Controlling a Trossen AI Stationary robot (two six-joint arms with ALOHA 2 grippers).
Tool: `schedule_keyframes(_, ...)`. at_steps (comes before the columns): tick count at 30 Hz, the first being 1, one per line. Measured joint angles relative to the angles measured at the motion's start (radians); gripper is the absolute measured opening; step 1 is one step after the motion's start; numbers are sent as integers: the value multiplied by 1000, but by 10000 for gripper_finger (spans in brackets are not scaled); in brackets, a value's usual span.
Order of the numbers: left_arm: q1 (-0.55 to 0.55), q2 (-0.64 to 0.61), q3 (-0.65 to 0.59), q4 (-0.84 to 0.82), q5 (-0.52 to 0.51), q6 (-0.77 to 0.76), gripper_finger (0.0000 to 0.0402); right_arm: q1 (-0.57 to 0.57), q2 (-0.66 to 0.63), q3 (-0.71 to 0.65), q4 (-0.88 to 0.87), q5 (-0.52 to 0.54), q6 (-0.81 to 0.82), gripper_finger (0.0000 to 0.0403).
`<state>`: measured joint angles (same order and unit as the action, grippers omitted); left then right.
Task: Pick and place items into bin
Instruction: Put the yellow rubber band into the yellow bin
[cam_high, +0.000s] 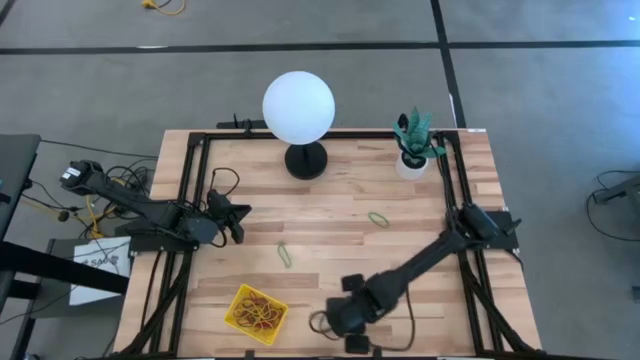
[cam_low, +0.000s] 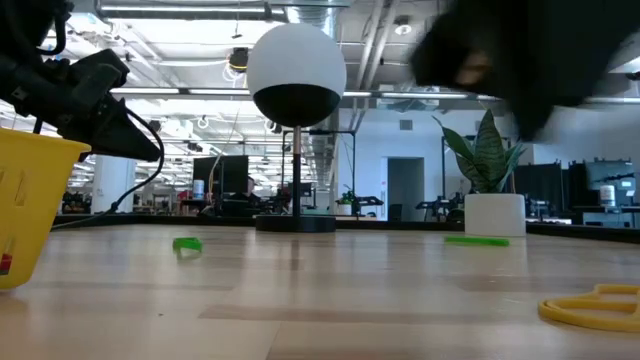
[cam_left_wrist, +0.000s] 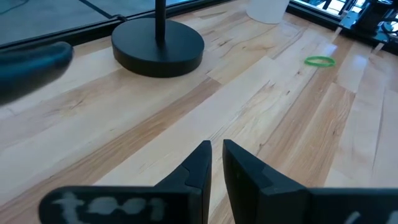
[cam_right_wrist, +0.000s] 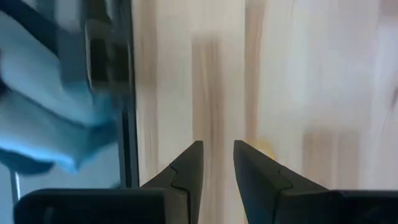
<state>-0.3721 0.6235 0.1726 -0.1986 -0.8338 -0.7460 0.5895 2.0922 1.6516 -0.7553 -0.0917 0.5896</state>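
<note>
Reaching low, right gripper (cam_right_wrist: 217, 155) hangs empty near bin (cam_high: 256, 313).

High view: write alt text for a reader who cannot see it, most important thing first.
Seen from above, the right gripper reaches to the wooden table's near edge, right of a yellow bin holding rubber bands. The left gripper waits at the left side. Two green bands lie loose mid-table; a globe lamp and potted plant stand at the far edge.

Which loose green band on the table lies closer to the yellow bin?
The green band lying mid-table, just up and right of the yellow bin. The other green band sits farther off, toward the white plant pot.
</note>
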Motion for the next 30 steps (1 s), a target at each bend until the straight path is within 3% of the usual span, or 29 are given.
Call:
schedule_keyframes(6, 0, 0, 0, 2, 0, -6, 28, 54, 15, -1, -134, 8, 78, 82)
schedule_keyframes(30, 0, 0, 0, 6, 0, -10, 28, -1, 23, -125, -61, 12, 59, 82)
